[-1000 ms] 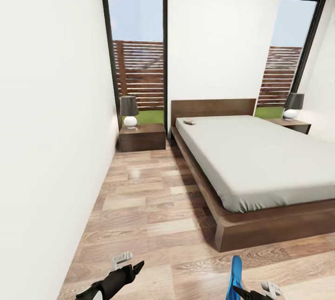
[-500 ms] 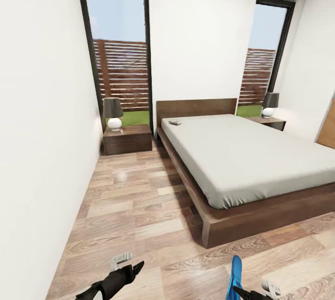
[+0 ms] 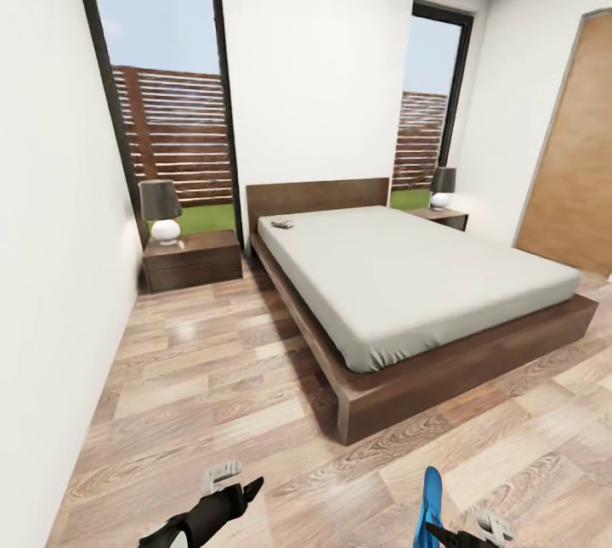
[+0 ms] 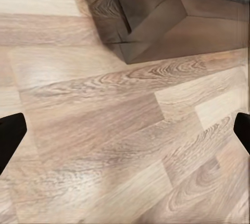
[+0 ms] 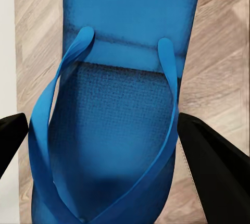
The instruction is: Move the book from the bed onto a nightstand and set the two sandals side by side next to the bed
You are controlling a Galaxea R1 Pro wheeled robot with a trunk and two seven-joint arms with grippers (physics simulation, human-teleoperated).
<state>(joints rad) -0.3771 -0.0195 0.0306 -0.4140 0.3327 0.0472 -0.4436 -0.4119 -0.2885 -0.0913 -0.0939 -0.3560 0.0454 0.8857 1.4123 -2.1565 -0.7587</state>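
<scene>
Camera swung right since earlier; door (image 3: 571,157) came into view. Right gripper (image 5: 125,146) gripped a sandal (image 5: 117,130); left gripper (image 4: 125,130) spread, empty. Book (image 3: 282,224) lay on bed (image 3: 408,276) (near headboard). Step: carrying sandal; next needs setting it beside bed

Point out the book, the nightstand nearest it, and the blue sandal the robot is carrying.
book (image 3: 282,224): head view, on its cover, lying on the mattress near the headboard.
nightstand (image 3: 192,262): head view, on its drawer front.
sandal (image 5: 120,114): right wrist view, on the textured footbed between the straps.
</scene>
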